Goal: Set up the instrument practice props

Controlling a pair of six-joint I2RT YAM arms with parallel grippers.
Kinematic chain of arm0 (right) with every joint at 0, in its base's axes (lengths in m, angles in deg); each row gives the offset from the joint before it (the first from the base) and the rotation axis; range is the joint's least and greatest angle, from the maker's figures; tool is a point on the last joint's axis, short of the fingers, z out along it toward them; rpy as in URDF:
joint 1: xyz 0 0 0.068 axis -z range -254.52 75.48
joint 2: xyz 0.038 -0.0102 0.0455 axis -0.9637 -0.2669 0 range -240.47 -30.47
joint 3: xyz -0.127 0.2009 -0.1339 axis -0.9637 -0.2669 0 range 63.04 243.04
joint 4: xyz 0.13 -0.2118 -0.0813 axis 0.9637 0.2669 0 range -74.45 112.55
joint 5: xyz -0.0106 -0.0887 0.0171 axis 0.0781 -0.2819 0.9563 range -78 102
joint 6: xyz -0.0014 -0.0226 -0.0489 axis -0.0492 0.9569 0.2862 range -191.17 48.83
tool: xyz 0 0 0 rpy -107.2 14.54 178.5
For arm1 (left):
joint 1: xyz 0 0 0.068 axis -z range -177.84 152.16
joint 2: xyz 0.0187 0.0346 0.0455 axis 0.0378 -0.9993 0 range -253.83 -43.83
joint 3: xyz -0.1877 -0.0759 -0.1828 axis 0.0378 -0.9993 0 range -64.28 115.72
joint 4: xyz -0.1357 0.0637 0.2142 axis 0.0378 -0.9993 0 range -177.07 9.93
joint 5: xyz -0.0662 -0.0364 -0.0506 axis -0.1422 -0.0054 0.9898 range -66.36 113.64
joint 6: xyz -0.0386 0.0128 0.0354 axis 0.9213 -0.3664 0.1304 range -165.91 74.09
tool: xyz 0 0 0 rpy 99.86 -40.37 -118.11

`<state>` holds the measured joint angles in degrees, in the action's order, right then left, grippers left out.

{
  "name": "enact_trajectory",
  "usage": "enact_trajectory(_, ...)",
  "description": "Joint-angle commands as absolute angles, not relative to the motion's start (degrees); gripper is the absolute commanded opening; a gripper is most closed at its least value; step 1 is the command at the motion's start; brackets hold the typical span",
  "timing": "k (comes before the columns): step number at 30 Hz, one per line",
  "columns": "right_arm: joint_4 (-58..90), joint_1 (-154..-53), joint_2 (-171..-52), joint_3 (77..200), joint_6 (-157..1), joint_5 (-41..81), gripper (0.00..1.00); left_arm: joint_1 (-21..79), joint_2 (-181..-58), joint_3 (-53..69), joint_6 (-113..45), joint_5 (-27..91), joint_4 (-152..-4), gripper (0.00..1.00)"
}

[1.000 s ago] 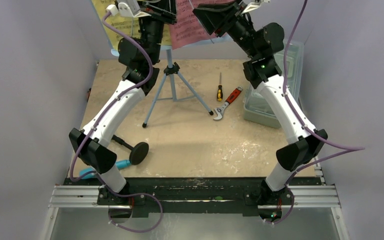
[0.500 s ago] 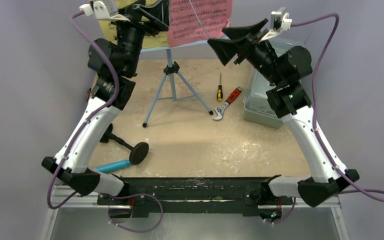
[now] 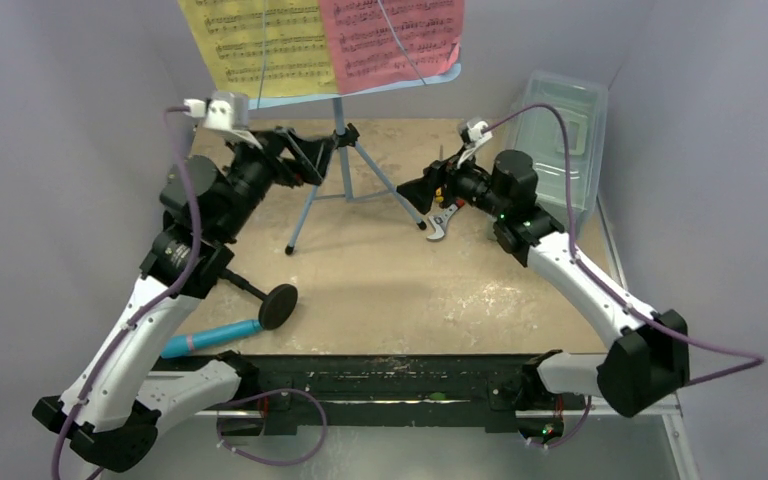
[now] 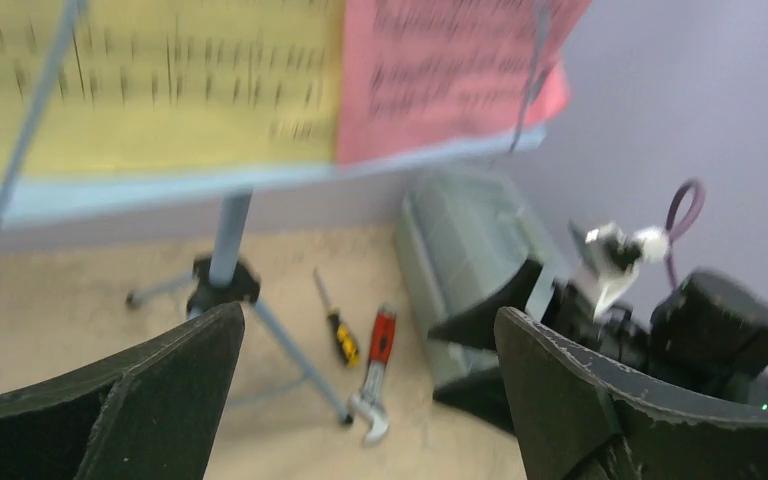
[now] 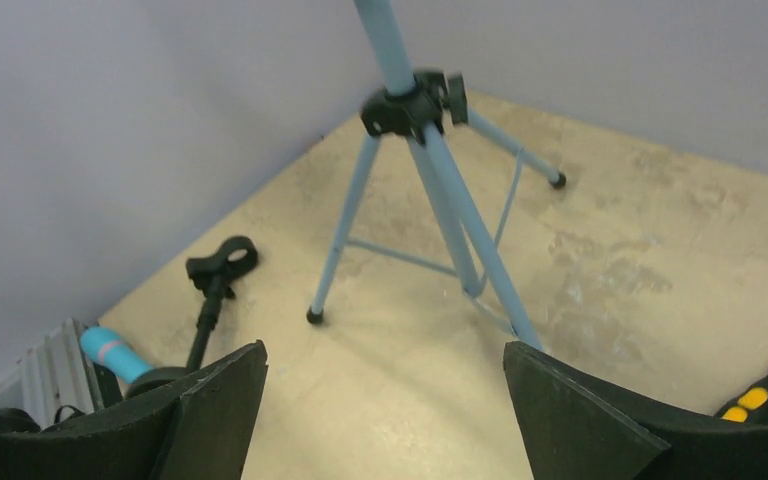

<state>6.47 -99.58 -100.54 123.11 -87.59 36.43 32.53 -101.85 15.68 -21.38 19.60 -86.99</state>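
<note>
- Both arms have dropped away from the top of the music stand (image 3: pixel 338 112). The left gripper (image 3: pixel 310 158) now hangs beside the tripod hub, and the right gripper (image 3: pixel 415 192) sits low over the tools on the other side.
- With the arms out of the way, the yellow page (image 3: pixel 255 45) and the pink page (image 3: pixel 390 35) show in full. They sit side by side on the stand's ledge, leaning back against the desk, with the stand's thin wire arms holding them in place.
- The left gripper's jaws stand wide apart with nothing between them, and so do the right's, so both look ready for the next pick.
- The stand is upright on its three spread legs near the far edge of the table (image 3: pixel 410 290), left of centre. That part of the setup looks finished.
- The black mic stand (image 3: pixel 276 305) lies on its side along the left edge, round base toward the near edge and not yet upright.
- The cyan microphone (image 3: pixel 210 337) lies flat at the near-left corner, its tip just beside that base; whether they touch I cannot tell.
- The screwdriver (image 4: pixel 338 335) and wrench (image 4: pixel 375 370) lie right of the tripod, with the clear box (image 3: pixel 560 130) in the far-right corner.
</note>
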Motion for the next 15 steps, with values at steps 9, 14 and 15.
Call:
enact_trajectory(9,-3.6,-102.1,-117.5,125.3,-89.6,33.0,0.88,32.2,-84.0,-15.1,-17.5,12.9,-105.7,0.97)
enact_trajectory(14,-4.3,-104.7,-121.5,124.7,-91.4,30.4,0.86,32.1,-90.1,-19.5,-18.7,6.3,-98.4,0.98)
enact_trajectory(15,-4.5,-104.7,-121.7,124.4,-91.7,30.1,0.86,32.0,-92.2,-19.9,-19.6,4.5,-96.0,0.98)
